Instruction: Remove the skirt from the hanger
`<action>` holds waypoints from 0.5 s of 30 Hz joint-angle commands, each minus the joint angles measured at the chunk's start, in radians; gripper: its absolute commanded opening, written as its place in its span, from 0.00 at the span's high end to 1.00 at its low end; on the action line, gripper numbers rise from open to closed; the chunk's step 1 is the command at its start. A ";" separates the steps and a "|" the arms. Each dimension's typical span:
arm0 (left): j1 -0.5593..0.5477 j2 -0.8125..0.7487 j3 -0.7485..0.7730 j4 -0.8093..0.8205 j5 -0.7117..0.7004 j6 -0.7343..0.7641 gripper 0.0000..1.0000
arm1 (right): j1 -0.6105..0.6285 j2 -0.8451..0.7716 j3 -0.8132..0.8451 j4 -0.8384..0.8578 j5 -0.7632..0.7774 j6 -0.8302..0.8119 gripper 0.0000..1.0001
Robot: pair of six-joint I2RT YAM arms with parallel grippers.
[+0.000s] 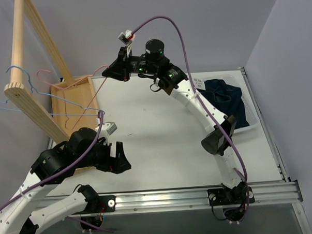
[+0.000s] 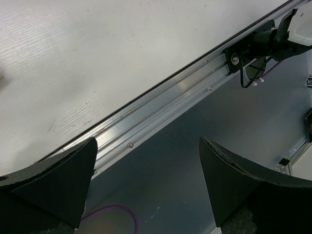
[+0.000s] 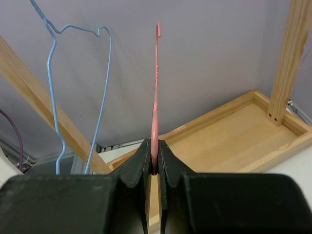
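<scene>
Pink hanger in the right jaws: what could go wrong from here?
1. The right gripper is shut on the pink hanger, not the light-blue hanger hanging beside it. A dark blue cloth, likely the skirt, already lies in the white bin.
2. The thin wire is pinched at one spot and could swivel or slip.
3. Moving it sideways might snag that neighbouring hanger or the wooden rack post.

The light-blue wire hanger (image 3: 107, 73) hangs bare at the wooden rack by the table's far left corner. It is thin wire, kinked into a wavy shoulder near the top. Two strands run down from there, spread apart above and drawing closer lower down, seen against the grey-purple wall.
</scene>
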 commanded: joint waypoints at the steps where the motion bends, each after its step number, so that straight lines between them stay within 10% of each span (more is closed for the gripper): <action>1: -0.007 -0.044 -0.014 0.014 -0.004 -0.041 0.06 | 0.033 0.033 0.121 0.072 0.016 -0.037 1.00; 15: -0.010 -0.041 -0.007 0.035 0.006 -0.064 0.06 | 0.127 0.116 0.236 0.273 0.046 0.047 1.00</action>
